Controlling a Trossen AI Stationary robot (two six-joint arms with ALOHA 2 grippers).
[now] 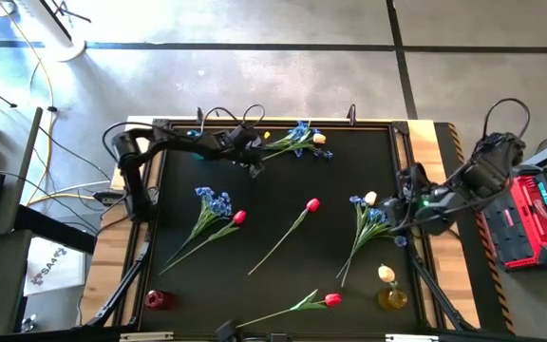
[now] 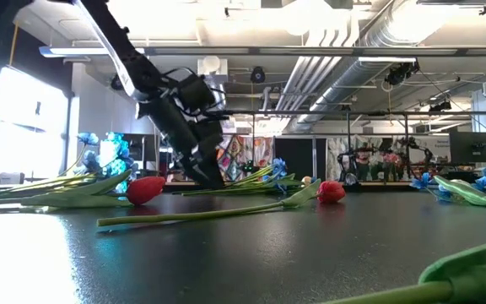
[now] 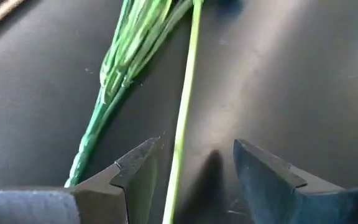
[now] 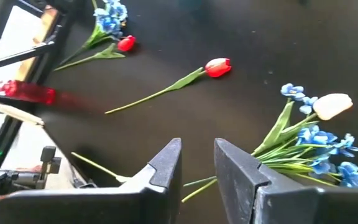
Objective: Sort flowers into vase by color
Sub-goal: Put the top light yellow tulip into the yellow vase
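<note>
At the far edge lies a blue spray (image 1: 299,133) with a pale yellow tulip (image 1: 319,139), their stems pointing toward the table's left. My left gripper (image 1: 254,167) is low over those stem ends, open. In its wrist view one thin green stem (image 3: 188,81) runs between its fingers, untouched, with a bunch of stems (image 3: 114,68) beside it. My right gripper (image 4: 197,146) hangs high at the right, slightly open with nothing in it, above a blue spray (image 4: 316,140) and a yellow tulip (image 4: 332,104). Loose red tulips (image 1: 311,204) (image 1: 331,300) lie on the mat.
A red vase (image 1: 158,299) stands at the near left corner. An amber vase (image 1: 392,299) at the near right holds a yellow tulip (image 1: 386,275). Another blue spray with a red tulip (image 1: 218,211) lies at the left. A loose red tulip lies in the middle of the mat.
</note>
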